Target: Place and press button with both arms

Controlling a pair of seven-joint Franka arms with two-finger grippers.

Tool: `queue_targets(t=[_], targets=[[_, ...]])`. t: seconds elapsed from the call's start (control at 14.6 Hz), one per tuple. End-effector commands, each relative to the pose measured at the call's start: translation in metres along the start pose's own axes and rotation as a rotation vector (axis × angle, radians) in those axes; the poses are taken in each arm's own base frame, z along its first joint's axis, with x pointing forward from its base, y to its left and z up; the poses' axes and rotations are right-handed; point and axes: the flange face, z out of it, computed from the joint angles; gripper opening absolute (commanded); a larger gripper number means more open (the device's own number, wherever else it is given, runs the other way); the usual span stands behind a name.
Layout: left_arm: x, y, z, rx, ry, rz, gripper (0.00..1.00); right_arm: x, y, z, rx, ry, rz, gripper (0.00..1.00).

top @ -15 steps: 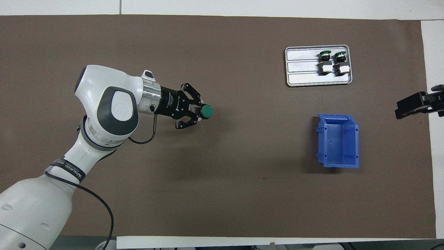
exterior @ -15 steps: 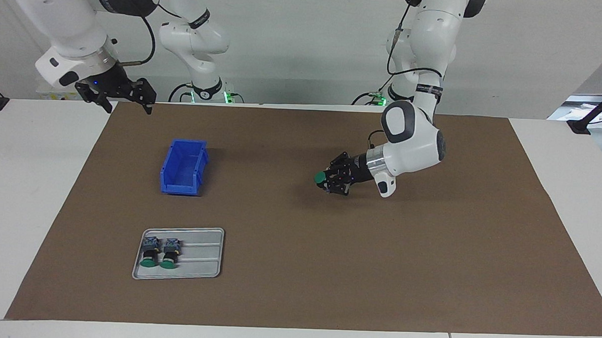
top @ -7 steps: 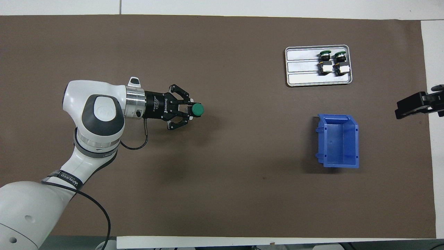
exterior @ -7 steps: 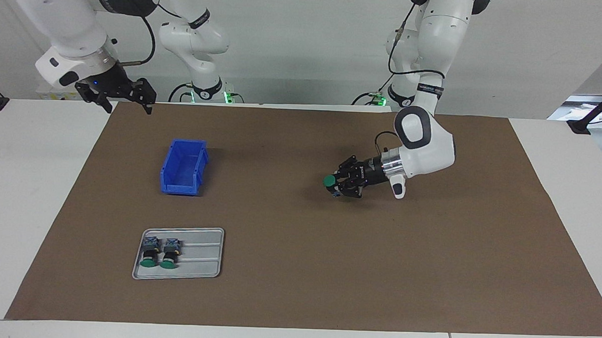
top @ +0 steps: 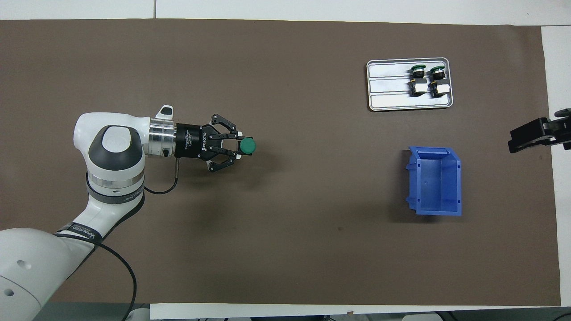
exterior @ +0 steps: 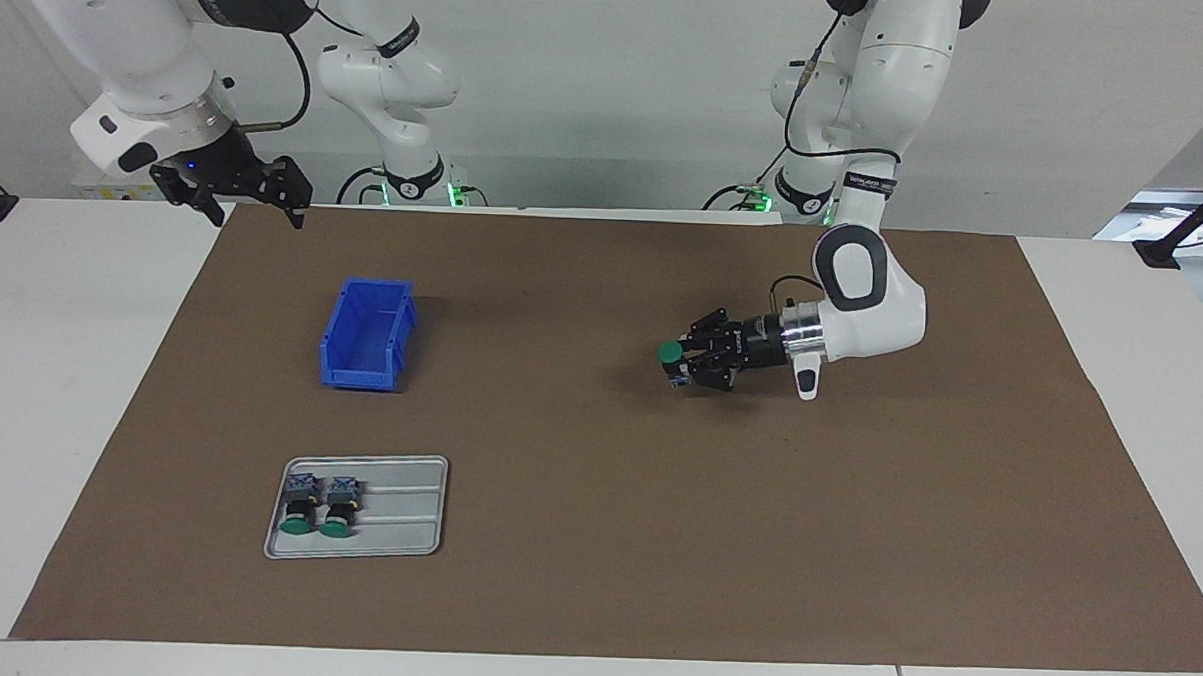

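Observation:
My left gripper (exterior: 683,367) (top: 239,146) lies nearly level, low over the brown mat (exterior: 577,457) toward the left arm's end of the table. It is shut on the button (exterior: 670,353) (top: 247,146). The button stands upright in the grip, green cap on top and blue-grey base clear of the mat. My right gripper (exterior: 255,209) (top: 535,133) hangs open and holds nothing, over the mat's edge at the right arm's end, where that arm waits.
A blue bin (exterior: 366,335) (top: 435,180) stands open-topped toward the right arm's end. Farther from the robots than the bin, a grey metal tray (exterior: 400,511) (top: 388,89) holds two more green-capped buttons (exterior: 318,503) (top: 427,79) lying on their sides.
The left arm has drawn back toward its own end of the table with the button still in its grip, and its wrist has levelled out. The right arm has not moved.

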Motion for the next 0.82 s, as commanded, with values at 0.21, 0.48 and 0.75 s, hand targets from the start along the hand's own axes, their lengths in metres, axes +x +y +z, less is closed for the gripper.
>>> queue_targets(t=[0.21,0.48,0.75], targets=[[0.013,-0.020,0.021,-0.055,-0.045,0.004,0.00,-0.003,0.001,-0.002,-0.001,-0.009,-0.013,0.99],[0.012,-0.026,0.040,-0.096,-0.043,-0.025,0.00,-0.003,0.001,-0.002,-0.001,-0.011,-0.013,0.99],[0.016,-0.034,0.050,-0.102,-0.037,-0.048,0.00,-0.003,0.001,-0.002,-0.003,-0.009,-0.014,0.99]])
